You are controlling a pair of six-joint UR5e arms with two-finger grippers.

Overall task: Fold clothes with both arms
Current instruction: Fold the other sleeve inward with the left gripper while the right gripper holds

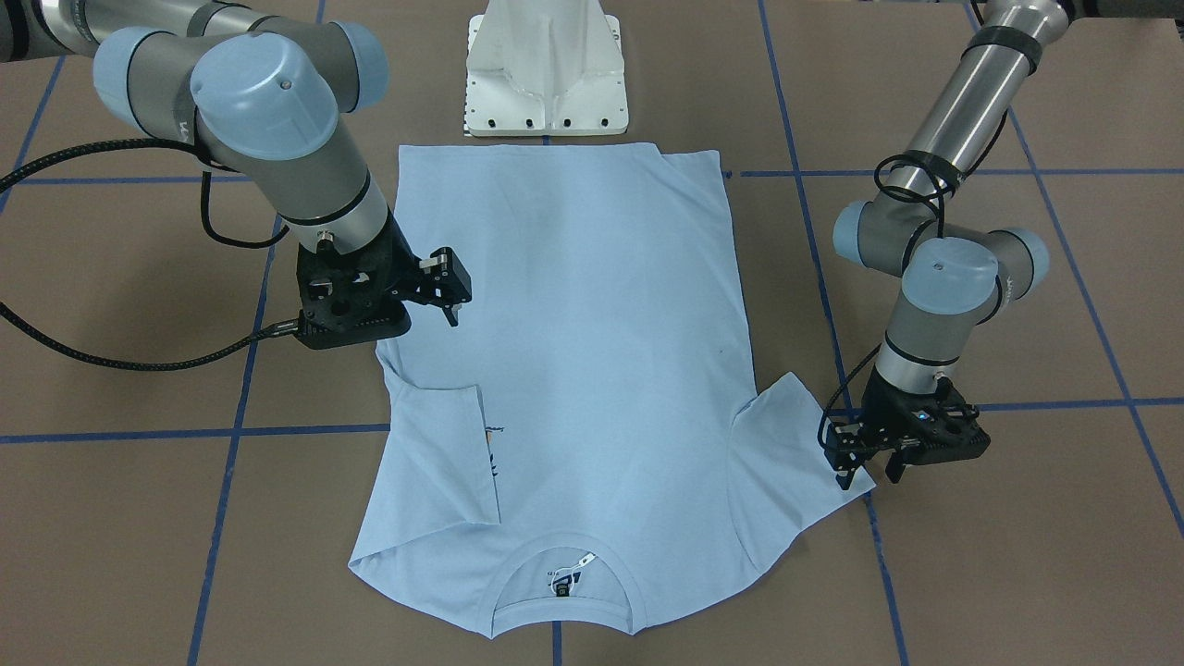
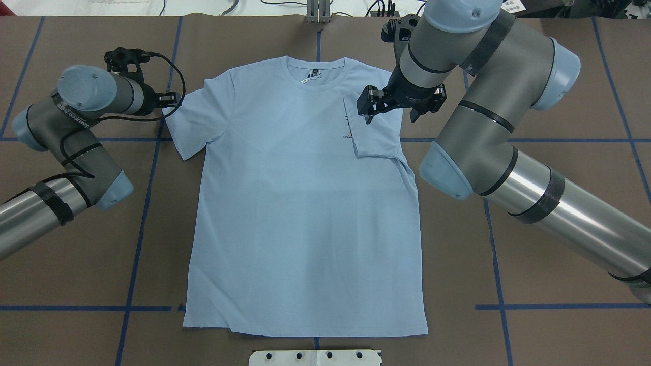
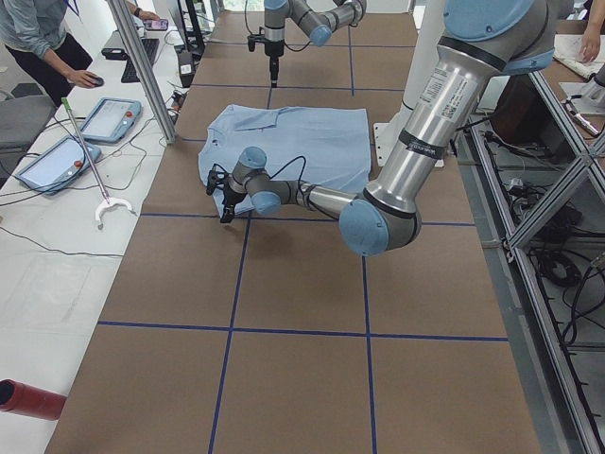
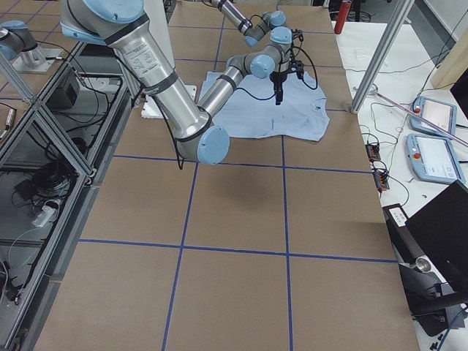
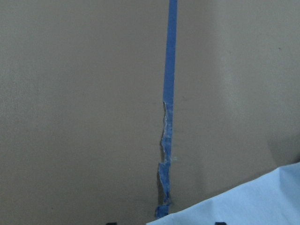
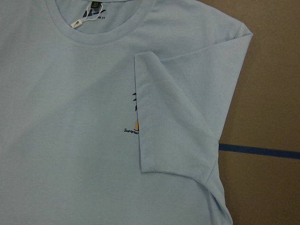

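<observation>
The pale blue T-shirt (image 1: 573, 351) (image 2: 305, 213) lies flat, front up, collar away from the robot. Its black neck label (image 6: 93, 9) shows inside the collar. The sleeve on my right side (image 2: 374, 129) (image 6: 178, 122) is folded inward over the chest and partly covers the small orange-and-black print (image 6: 133, 126). My right gripper (image 2: 390, 114) (image 1: 449, 291) hovers open and empty above that folded sleeve. The other sleeve (image 1: 795, 435) lies spread out. My left gripper (image 1: 868, 472) stands open at its outer tip. The left wrist view shows mostly table, with only that corner of cloth (image 5: 243, 208).
The white pedestal base (image 1: 546, 83) stands at the shirt's hem end. Blue tape lines (image 5: 168, 93) cross the brown table. Beyond the collar end are a metal post (image 3: 142, 66), tablets (image 3: 109, 118) and a person (image 3: 38, 38).
</observation>
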